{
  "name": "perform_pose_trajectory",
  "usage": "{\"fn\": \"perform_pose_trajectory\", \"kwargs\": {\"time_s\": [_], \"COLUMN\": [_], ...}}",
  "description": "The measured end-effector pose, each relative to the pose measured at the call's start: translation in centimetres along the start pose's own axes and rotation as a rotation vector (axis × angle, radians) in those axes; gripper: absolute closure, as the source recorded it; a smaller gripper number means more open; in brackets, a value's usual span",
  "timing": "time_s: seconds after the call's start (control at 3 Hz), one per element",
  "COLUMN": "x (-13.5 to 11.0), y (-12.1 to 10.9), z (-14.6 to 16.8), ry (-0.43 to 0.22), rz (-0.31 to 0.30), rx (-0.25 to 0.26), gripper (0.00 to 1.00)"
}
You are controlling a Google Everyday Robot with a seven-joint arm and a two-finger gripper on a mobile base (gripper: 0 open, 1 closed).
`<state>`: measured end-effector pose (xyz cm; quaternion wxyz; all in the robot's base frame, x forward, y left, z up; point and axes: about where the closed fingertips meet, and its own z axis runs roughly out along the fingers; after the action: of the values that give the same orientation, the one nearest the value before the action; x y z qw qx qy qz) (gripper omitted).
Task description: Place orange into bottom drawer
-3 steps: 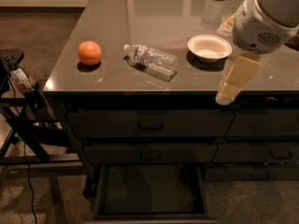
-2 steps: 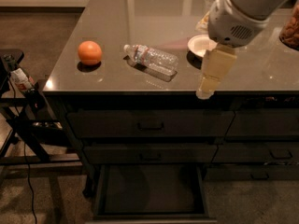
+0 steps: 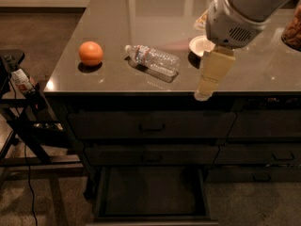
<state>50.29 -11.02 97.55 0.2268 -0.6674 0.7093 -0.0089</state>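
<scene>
Hanging from the arm's rounded white housing, the gripper (image 3: 204, 94) is showing as one flat, cream-coloured plastic slab tapering downward, its tip hovering over the front edge of the counter (image 3: 141, 13); whether it is wide or narrow I cannot tell. No writing is reading clearly anywhere: the clear, ribbed plastic bottle (image 3: 153, 60) is lying on its side near the middle of the counter, wearing a pale label whose print is too small to make out. The orange (image 3: 91, 53), smooth and round, is sitting on the glossy grey countertop towards its left end, well apart from the gripper, with the bottle between them. A shallow white bowl (image 3: 201, 45) is peeking out from behind the arm. Below, two shallow dark drawers (image 3: 151, 126) with slim bar handles are sitting closed, and the bottom drawer (image 3: 150, 194) is standing pulled out, showing a plain, dark tray interior. A black metal stand (image 3: 19, 121) is standing to the left.
</scene>
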Motion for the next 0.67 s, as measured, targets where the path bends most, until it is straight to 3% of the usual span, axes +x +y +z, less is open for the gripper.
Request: {"fn": "perform_pose_trajectory", "kwargs": {"time_s": [0.33, 0.67], "x": [-4.56, -4.57], "y": [-1.52, -1.52], "z": [3.14, 3.15], "ry": [-0.020, -0.020], "rz": [-0.095, -0.095], "rx": [0.022, 0.022], "gripper": [0.00, 0.00]}}
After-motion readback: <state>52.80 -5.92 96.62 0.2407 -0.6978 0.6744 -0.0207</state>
